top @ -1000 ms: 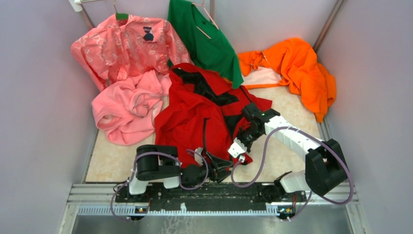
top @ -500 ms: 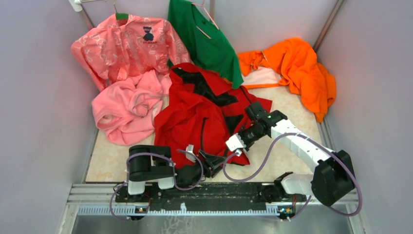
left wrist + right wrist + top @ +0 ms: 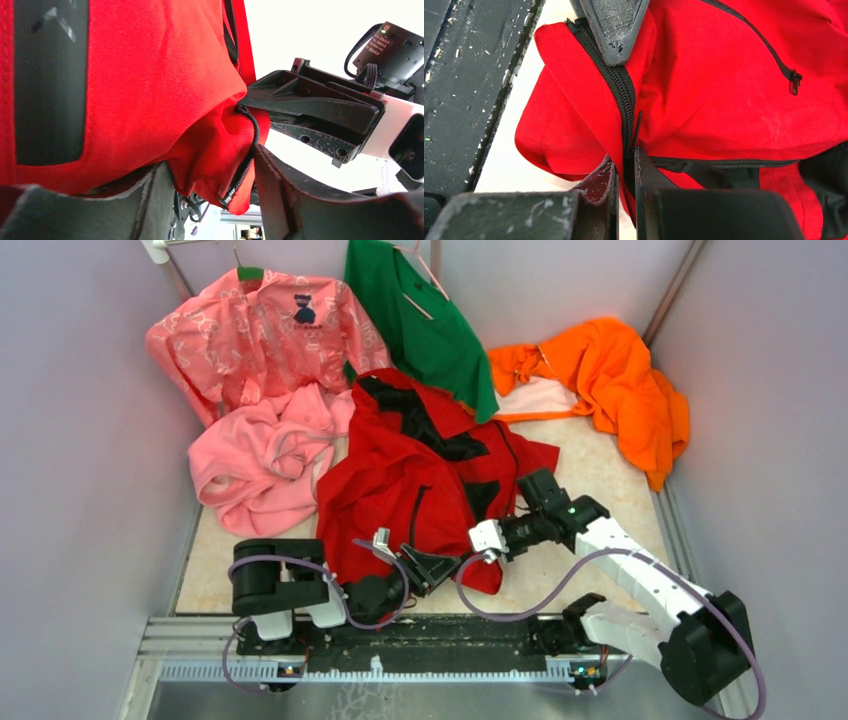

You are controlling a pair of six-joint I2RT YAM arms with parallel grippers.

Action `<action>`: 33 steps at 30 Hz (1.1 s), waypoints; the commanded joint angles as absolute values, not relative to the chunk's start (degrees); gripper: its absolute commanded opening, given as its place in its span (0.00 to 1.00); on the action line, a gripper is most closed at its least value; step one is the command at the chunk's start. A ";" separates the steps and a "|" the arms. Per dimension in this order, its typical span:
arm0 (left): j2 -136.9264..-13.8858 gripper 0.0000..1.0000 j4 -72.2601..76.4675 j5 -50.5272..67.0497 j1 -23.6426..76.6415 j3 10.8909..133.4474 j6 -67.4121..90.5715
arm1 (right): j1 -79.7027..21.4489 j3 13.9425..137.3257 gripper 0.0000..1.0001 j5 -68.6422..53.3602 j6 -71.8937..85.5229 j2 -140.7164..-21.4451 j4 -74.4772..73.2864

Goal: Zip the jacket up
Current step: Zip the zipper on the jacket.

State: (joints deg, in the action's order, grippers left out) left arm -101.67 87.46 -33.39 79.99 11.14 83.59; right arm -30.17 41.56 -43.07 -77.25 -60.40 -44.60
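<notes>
The jacket (image 3: 400, 480) is thin, bright red cloth, matte and finely woven, crumpled into soft folds. A dark lining (image 3: 420, 420) shows at its far end, well beyond both claws. A dark, toothed front zipper (image 3: 621, 85) runs along its edge. A slanted pocket zip (image 3: 769, 45) ends in a small dark puller (image 3: 794, 82), off to the side of the right claw's tips.

The jacket's near hem lies at the two claws, and the rest spreads away from them across the pale, speckled table (image 3: 600, 455).

The right claw (image 3: 624, 165) has its worn black fingers (image 3: 606, 182) pressed together on the zipper edge, pinching the jacket right at the toothed tape. In the left wrist view the right claw (image 3: 250, 102) shows as a flat black wedge, its tip touching the red cloth.

The left claw (image 3: 210, 165) is spread. A bunched corner of the hem, with the zipper curling down it, hangs between its two dark, scuffed fingers (image 3: 280, 195). I cannot tell whether the pads press on it. One of its grey, chipped fingers (image 3: 611, 25) lies on the zipper edge just beyond the right claw's pinch.

From above, the left claw (image 3: 445, 565) and right claw (image 3: 480, 550) sit just beside each other at the hem.

Well beyond the claws lie a plain pink fleece garment (image 3: 265, 465), a patterned pink shirt (image 3: 260, 330), a green shirt (image 3: 420, 320) and an orange garment (image 3: 610, 380).
</notes>
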 commanded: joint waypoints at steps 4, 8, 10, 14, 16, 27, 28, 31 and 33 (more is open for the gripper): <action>-100.43 0.40 101.22 -31.88 79.48 11.45 76.92 | -33.17 35.62 0.00 -44.13 -64.78 -51.45 -36.59; -99.32 0.12 100.50 -28.66 78.44 10.77 72.91 | -34.76 32.96 0.00 -44.30 -63.25 -49.11 -35.57; -97.46 0.00 98.51 -26.13 77.79 10.05 69.19 | -34.80 31.49 0.06 -43.41 -63.33 -47.75 -35.76; -88.21 0.00 79.70 -19.25 76.83 11.81 57.11 | -34.80 29.49 0.32 -41.70 -68.74 -41.93 -42.50; -81.98 0.00 62.30 -16.72 76.82 16.07 50.04 | -34.80 29.11 0.46 -42.15 -72.41 -37.20 -46.94; -68.01 0.00 16.22 -15.58 76.91 27.55 31.30 | -34.67 37.87 0.73 -45.77 -40.39 -29.33 -35.90; -68.31 0.00 13.00 -15.79 76.90 28.83 30.37 | -34.59 38.10 0.70 -45.60 -37.94 -29.90 -33.80; -69.00 0.00 9.32 -15.89 76.90 30.40 27.16 | -34.30 36.62 0.52 -41.68 -33.87 -32.78 -28.11; -68.65 0.00 8.43 -15.91 76.90 30.50 26.81 | -33.95 35.63 0.40 -40.08 -37.14 -36.66 -28.28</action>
State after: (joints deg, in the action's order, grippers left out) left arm -68.97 17.41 -16.21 77.10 28.34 32.45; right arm -34.09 35.48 -42.94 -42.63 -31.16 -34.87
